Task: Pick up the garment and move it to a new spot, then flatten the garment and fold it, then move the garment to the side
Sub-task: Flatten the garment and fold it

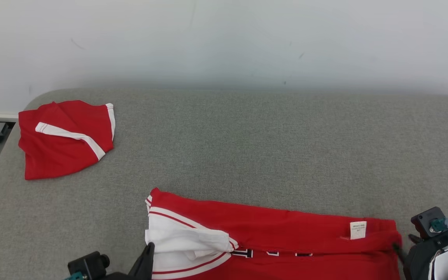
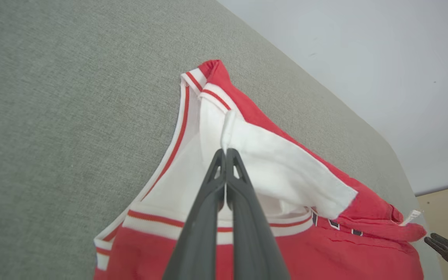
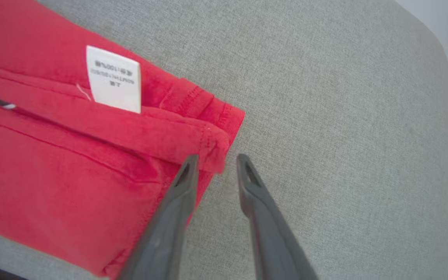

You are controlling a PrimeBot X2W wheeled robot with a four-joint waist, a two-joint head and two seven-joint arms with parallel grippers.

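While my left pincer (image 2: 226, 152) is clamped on the white fold of the garment (image 1: 286, 229), my right pincer (image 3: 218, 157) stands narrowly parted at its hem corner on the desk (image 1: 247, 136)

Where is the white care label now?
The label sits lower right in the head view, on the red garment near its right corner, beside the right gripper.

The near garment (image 1: 286, 229) is red with white, red-striped trim and a white label (image 1: 358, 230), the far garment (image 1: 64, 138) red with white bands, the counter (image 1: 247, 147) grey.
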